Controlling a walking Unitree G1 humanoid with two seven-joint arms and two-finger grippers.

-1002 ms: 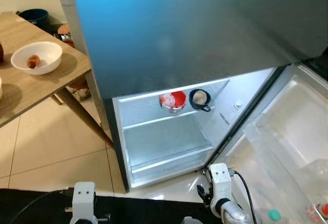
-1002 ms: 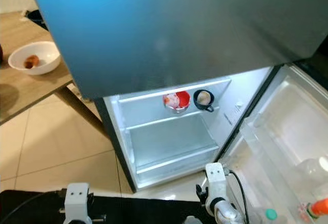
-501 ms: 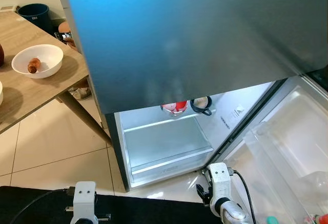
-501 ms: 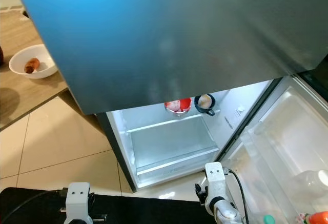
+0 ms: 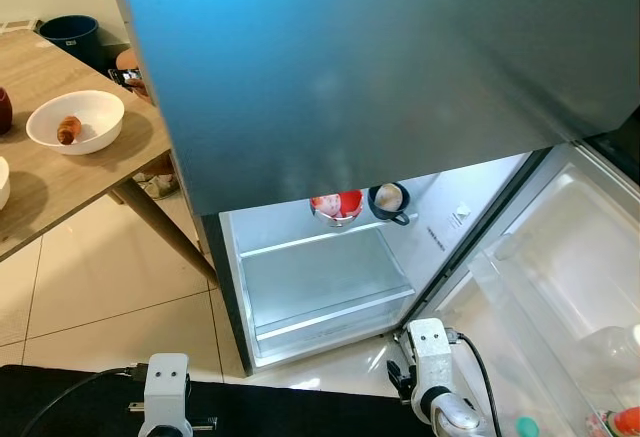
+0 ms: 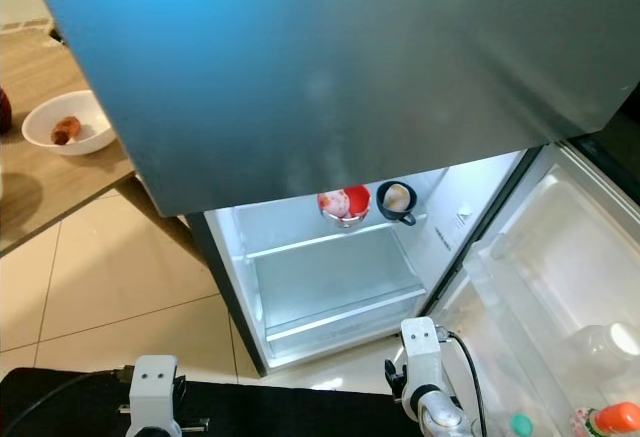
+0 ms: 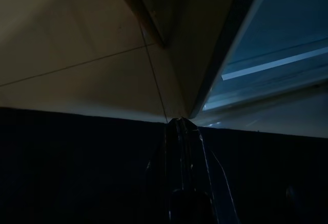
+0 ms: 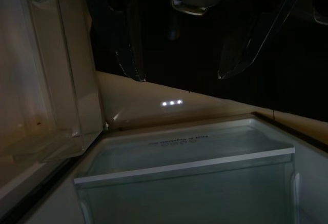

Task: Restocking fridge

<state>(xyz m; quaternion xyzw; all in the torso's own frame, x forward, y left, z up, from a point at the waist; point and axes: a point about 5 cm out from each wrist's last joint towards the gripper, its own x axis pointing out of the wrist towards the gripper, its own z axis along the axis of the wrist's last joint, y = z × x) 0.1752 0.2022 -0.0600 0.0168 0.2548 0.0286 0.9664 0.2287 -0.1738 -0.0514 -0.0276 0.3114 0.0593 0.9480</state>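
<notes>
The fridge (image 5: pixel 330 67) stands before me with its grey upper door shut and its lower compartment (image 5: pixel 320 277) open and lit. On the upper shelf inside sit a red and pink bowl (image 5: pixel 337 203) and a dark mug (image 5: pixel 388 198); the shelf below them is bare. The lower door (image 6: pixel 560 277) is swung out to the right. My left gripper (image 7: pixel 180 126) hangs low over the tiled floor, its fingers pressed together with nothing between them. My right arm (image 5: pixel 430 357) hangs by the open compartment; its wrist view looks into the glass shelf (image 8: pixel 184 165).
A wooden table (image 5: pixel 60 187) stands at the left with a white bowl (image 5: pixel 75 121) holding a brown item. The door's bottom rack holds a teal-capped bottle (image 6: pixel 521 424), an orange-capped bottle (image 6: pixel 610 419) and a clear jar (image 6: pixel 600 342). A dark bin (image 5: pixel 68 29) sits behind the table.
The camera has shifted, so the upper door now hides more of the top shelf. Both arms hang as before and nothing in the fridge has moved.
</notes>
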